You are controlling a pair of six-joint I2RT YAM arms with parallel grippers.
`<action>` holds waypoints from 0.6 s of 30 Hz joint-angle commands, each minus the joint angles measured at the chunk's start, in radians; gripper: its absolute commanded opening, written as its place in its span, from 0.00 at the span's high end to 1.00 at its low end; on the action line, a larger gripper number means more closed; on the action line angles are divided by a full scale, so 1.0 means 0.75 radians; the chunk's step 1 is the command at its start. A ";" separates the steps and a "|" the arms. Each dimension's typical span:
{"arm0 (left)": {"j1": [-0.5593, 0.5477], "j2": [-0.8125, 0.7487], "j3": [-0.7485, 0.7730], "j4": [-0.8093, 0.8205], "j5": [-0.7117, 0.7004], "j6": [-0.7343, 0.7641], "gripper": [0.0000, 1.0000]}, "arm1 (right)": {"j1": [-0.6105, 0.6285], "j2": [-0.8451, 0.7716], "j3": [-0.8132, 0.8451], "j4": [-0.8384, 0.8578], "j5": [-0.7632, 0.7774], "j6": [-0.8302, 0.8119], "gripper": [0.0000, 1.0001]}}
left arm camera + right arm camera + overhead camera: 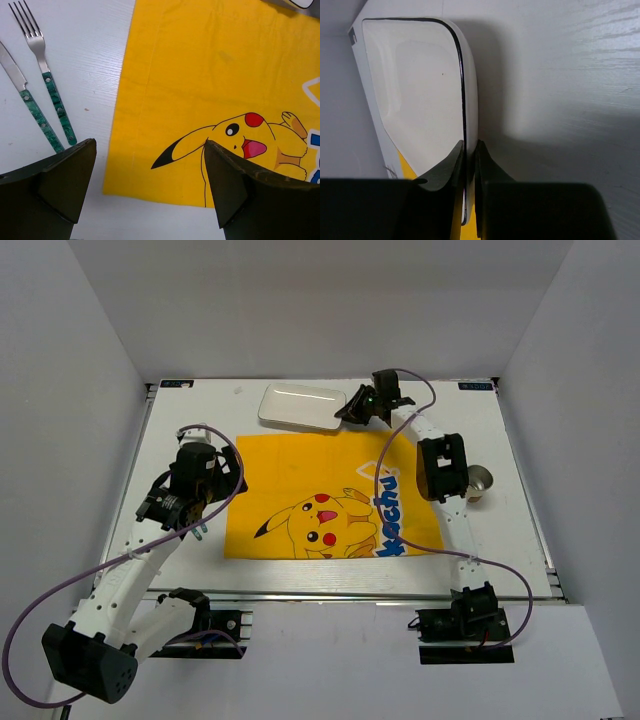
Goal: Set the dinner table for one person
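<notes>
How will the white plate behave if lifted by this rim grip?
The plate looks rigid and glazed, so probably slippery. The right hand pinches only one rim edge, so it may tilt. Likely chips if dropped.

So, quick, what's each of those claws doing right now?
Left gripper: open, holding nothing.
Right gripper: closed on the rim of the plate.

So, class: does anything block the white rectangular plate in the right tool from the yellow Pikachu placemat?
Nothing visible. The yellow cloth placemat beside the white rectangular plate looks bare; the green-handled fork and knife lie left of it on the white tabletop.
</notes>
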 commanded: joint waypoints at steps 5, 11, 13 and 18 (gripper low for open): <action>0.006 -0.024 -0.009 0.013 -0.023 -0.031 0.02 | -0.041 -0.331 0.105 0.275 -0.108 0.260 1.00; 0.006 -0.012 -0.005 0.003 -0.037 -0.041 0.02 | -0.088 -0.611 -0.042 -0.023 -0.195 0.142 1.00; 0.006 -0.012 -0.002 -0.001 -0.046 -0.043 0.02 | -0.096 -0.758 -0.259 -0.056 -0.187 0.028 1.00; 0.006 -0.016 -0.007 -0.001 -0.060 -0.049 0.02 | -0.123 -1.037 -0.776 0.054 -0.240 -0.061 1.00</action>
